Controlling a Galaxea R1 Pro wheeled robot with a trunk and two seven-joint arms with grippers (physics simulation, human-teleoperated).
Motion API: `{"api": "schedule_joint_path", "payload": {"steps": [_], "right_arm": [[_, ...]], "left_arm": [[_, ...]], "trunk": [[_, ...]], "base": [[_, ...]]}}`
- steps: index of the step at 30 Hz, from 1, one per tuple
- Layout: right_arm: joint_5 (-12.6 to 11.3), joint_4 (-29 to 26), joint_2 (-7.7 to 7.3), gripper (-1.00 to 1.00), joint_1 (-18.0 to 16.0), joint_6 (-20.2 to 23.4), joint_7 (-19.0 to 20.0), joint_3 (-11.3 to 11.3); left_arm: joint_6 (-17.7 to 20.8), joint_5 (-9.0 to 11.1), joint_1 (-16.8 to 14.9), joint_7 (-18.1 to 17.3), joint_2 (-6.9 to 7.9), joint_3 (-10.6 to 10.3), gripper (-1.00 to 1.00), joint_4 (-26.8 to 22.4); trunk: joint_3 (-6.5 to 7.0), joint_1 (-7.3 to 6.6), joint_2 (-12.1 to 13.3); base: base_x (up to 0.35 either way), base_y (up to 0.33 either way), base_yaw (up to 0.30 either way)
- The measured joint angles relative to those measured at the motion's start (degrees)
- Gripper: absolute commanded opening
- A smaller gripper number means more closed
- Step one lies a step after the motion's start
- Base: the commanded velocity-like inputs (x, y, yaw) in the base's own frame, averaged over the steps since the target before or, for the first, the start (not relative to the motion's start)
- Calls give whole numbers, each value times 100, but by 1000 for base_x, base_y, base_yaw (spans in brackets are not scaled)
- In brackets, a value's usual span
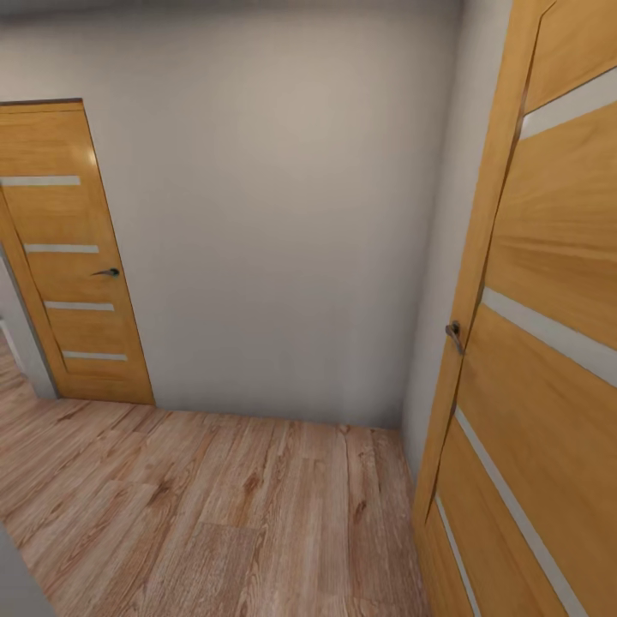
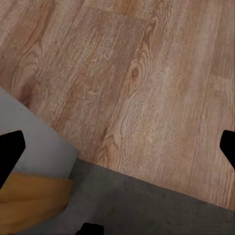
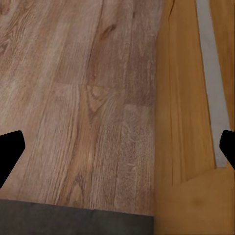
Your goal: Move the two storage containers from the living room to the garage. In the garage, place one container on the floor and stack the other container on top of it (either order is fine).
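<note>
In transit, hallway. Both grippers, left [image 2: 117, 147] and right [image 3: 117, 147], fingers apart, empty, over light wood-plank floor [image 1: 214, 514]. Honey-coloured wooden door [image 1: 548, 343] beside right gripper. I see no containers; next, locate them.

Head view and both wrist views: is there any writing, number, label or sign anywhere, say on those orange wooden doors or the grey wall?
None: no text, number or sign can be read.
The two orange wooden doors with pale horizontal stripes are unmarked.
The plain grey wall and the light wood-plank floor are unmarked too.
</note>
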Motion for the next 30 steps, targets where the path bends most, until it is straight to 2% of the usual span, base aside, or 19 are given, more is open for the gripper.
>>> {"api": "schedule_joint_path", "payload": {"steps": [5,10,13,16,21,30], "right_arm": [[-1,-304,15,100,-13,34,-349,-5],[-52,-374,14,100,-14,44,-452,0],[-63,-365,11,100,-14,38,-459,10],[-64,-361,10,100,-14,37,-459,28],[-58,-343,10,100,-14,41,-431,49],[-58,-214,10,100,-14,44,-412,52]], "left_arm": [[-840,-2,440,399,51,1,100,9],[-1812,-18,782,463,0,-11,100,7],[-1710,-4,823,447,11,-19,100,-13],[-1375,9,833,447,-22,-31,100,-36],[-1142,15,836,439,-20,-35,100,-231],[-1165,23,834,451,-33,-24,100,-333]], "trunk": [[0,0,0],[0,0,0],[0,0,0],[0,0,0],[0,0,0],[0,-1,-1]], "base": [[0,0,0],[0,0,0],[0,0,0],[0,0,0],[0,0,0],[135,-25,0]]}}
